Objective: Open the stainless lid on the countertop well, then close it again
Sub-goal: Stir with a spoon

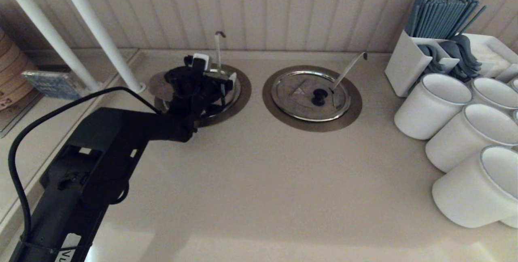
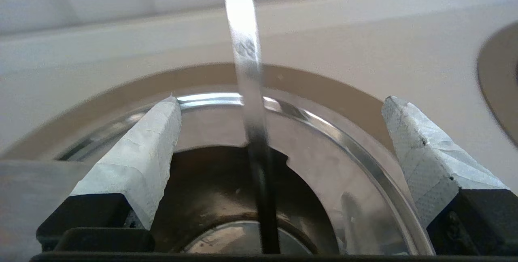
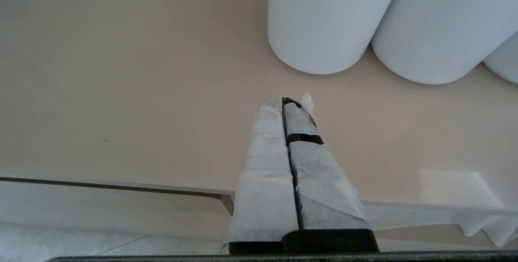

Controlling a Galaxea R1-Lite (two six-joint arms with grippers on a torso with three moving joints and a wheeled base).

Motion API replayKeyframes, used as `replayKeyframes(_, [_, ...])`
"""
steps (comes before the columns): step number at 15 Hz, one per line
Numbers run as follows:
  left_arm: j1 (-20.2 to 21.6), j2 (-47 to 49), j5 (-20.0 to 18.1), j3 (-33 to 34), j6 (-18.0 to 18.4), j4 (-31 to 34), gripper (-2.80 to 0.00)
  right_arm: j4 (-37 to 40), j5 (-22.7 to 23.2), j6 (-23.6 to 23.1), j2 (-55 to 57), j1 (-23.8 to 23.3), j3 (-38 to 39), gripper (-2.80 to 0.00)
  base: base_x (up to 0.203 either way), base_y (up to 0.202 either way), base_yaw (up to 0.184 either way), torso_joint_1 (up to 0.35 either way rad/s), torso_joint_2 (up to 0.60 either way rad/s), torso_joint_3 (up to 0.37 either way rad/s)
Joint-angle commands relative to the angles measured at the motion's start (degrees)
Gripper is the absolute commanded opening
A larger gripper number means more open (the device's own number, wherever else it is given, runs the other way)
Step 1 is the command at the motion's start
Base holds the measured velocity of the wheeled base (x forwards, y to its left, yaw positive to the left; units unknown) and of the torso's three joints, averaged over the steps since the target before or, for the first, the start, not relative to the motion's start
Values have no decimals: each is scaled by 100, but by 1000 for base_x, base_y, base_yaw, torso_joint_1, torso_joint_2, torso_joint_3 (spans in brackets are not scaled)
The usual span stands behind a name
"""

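Observation:
The countertop well [image 1: 244,92] at the left stands partly uncovered, its dark inside [image 2: 210,189] showing in the left wrist view within the bronze ring [image 2: 315,90]. One half of the stainless lid [image 2: 323,161] lies flat over the far side, with the notch around the upright ladle handle [image 1: 218,49] [image 2: 243,31]. The lid's other half [image 1: 159,86] sticks out tilted at the well's left. My left gripper [image 1: 216,74] [image 2: 281,100] hovers over the opening, open and holding nothing. My right gripper [image 3: 289,102] is shut and empty, parked low over bare counter.
The twin well's lid [image 1: 299,92] lies closed to the right, its ladle handle [image 1: 349,68] slanting. White cups [image 1: 433,104] [image 3: 332,19] and a holder of blue utensils [image 1: 439,19] crowd the right side. Two white posts [image 1: 101,31] and the panelled wall stand behind.

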Motion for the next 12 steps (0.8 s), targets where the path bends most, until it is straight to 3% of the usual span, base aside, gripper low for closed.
replayKeyframes(1, [6,-136,14,3,-3,81,0,0,3,-5,2,1,0,-280,0,0,0,0,0,0])
replayKeyframes(7, [48,-318,22,7,-8,207,0,0,3,-5,2,1,0,-280,0,0,0,-1,6,1])
replayKeyframes(12, [66,-481,96,16,-26,154,0,0,3,-5,2,1,0,-280,0,0,0,0,5,-148])
